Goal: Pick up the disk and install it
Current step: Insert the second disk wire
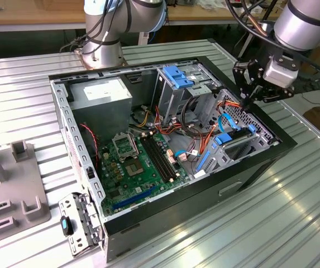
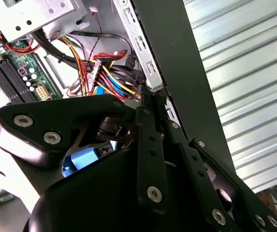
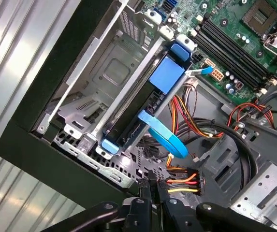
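Your gripper (image 1: 248, 104) hangs over the open computer case (image 1: 249, 167) at the exterior view's right edge, fingers closed on something thin. The case lies on a ribbed metal table (image 1: 282, 212), with a wooden bench (image 1: 31, 14) behind. The disk (image 3: 143, 104) sits on edge in the drive bay by the case wall, dark-bodied with blue rails, its long axis running along that wall.

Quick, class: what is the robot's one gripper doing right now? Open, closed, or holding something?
Gripper: holding something thin, its tips poised at the edge of the computer case, above the cables and beside the disk seated in its bay.
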`<control>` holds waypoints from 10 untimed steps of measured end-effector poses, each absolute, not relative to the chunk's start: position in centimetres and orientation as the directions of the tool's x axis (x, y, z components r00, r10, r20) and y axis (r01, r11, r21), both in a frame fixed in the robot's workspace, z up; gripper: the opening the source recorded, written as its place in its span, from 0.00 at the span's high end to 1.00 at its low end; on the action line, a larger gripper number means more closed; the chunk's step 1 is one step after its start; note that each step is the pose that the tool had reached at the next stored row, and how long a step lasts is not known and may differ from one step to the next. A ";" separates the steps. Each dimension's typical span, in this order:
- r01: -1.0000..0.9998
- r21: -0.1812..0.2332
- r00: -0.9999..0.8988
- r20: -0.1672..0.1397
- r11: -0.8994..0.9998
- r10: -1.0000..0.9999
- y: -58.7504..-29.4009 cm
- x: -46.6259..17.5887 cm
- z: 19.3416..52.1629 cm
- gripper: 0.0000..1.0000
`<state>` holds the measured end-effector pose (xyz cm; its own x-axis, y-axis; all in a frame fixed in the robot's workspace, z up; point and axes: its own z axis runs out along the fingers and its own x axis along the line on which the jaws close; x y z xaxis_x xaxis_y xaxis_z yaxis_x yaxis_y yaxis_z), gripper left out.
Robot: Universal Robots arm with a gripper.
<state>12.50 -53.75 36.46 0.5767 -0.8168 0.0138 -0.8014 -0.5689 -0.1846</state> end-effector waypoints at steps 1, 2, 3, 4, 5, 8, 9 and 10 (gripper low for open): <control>-0.817 -0.184 0.553 0.014 -0.546 -0.833 -53.8 12.5 36.4 0.84; -0.836 -0.184 0.523 0.014 -0.516 -0.852 -53.8 12.5 36.4 0.84; -0.852 -0.184 0.496 0.014 -0.489 -0.868 -53.8 12.5 36.4 0.84; -0.866 -0.184 0.472 0.014 -0.466 -0.882 -53.8 12.5 36.4 0.84; -0.875 -0.184 0.454 0.014 -0.448 -0.891 -53.8 12.5 36.3 0.84; -0.916 -0.184 0.361 0.014 -0.357 -0.933 -53.8 12.5 36.2 0.84; -0.928 -0.184 0.325 0.014 -0.322 -0.945 -53.8 12.5 36.2 0.84; -0.939 -0.184 0.294 0.014 -0.292 -0.956 -53.8 12.5 36.2 0.84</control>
